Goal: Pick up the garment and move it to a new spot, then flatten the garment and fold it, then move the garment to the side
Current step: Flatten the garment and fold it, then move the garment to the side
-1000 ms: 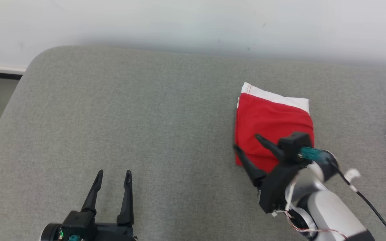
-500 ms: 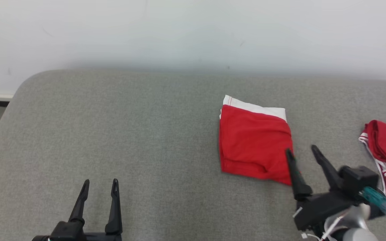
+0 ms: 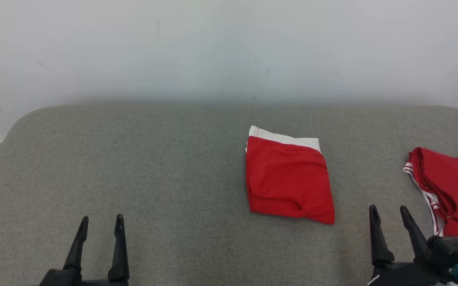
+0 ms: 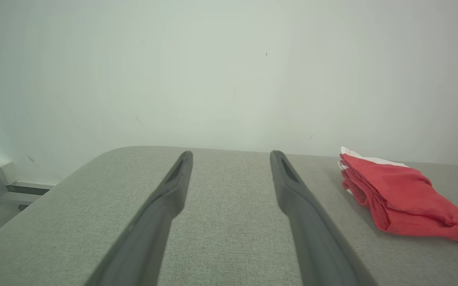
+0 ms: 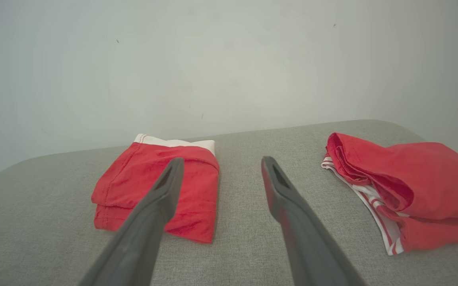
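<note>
My left gripper (image 3: 102,217) and right gripper (image 3: 388,207) are both spread, empty. The folded red white-banded garment (image 3: 288,182) lies right-of-centre on the grey fabric-covered table (image 3: 153,167); I might snag the rumpled red striped garment (image 3: 447,186) nearby instead.

Bright, even, diffuse light. Head view sharp. Thin soft shadow under near edge of folded garment (image 3: 288,180). Dim band along wall (image 3: 229,47) foot behind garment. Left of garment, left gripper (image 4: 231,153) blurred toward lens.

A folded red garment (image 3: 288,180) is laid on the grey desk (image 3: 153,167); the left hand (image 3: 102,217) and right hand (image 3: 388,208) are held parted below.
</note>
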You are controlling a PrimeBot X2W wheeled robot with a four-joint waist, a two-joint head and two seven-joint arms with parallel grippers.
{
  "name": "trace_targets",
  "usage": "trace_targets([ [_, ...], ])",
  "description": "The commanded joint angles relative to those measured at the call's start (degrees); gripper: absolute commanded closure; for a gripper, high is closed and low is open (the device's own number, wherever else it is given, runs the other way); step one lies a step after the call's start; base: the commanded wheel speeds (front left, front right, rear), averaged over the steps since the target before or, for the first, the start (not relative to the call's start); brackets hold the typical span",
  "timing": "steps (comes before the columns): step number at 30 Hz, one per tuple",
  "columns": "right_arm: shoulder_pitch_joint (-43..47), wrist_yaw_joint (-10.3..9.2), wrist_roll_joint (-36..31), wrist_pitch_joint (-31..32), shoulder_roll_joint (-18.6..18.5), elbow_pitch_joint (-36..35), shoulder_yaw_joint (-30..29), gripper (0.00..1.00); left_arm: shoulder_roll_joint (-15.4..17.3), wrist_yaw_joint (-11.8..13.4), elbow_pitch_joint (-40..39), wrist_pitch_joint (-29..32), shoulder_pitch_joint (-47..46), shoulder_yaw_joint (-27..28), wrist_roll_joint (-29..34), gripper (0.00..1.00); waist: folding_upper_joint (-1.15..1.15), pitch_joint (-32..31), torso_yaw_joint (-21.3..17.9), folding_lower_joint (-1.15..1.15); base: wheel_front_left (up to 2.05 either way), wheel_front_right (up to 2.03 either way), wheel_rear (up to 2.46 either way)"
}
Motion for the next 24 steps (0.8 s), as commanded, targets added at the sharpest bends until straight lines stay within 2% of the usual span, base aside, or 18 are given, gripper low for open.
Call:
trace_targets([
  [1,0.6,0.12,-0.7,-1.0,-0.1,0.4,0.3,0.00,-0.2,-0.6,-0.2,-0.2,1.0,0.7,0.4,0.00,0.00,-0.3,-0.5,0.01,0.00,0.00,0.00],
  [4,0.8,0.12,-0.2,-2.4,-1.0,1.9,1.3,0.00,-0.3,-2.2,-0.2,-0.2,1.2,1.9,0.8,0.00,0.00,-0.6,-1.1,0.01,0.00,0.00,0.00],
  [9,1.2,0.12,0.9,-4.0,-2.0,4.1,2.7,0.00,-0.6,-3.0,0.5,-0.2,2.3,2.7,2.4,0.00,0.00,-0.9,-1.8,0.01,0.00,0.00,0.00],
  [15,1.4,0.12,0.6,-6.4,-3.7,7.0,4.9,0.00,-1.1,-3.5,2.0,-0.2,3.0,2.7,4.8,0.00,0.00,-1.2,-2.5,0.01,0.00,0.00,0.00],
  [24,0.2,0.12,0.0,-8.9,-4.3,8.1,4.0,0.00,-1.9,-3.7,3.4,-0.2,3.2,3.2,6.1,0.00,0.00,-1.0,-3.8,0.01,0.00,0.00,0.00],
])
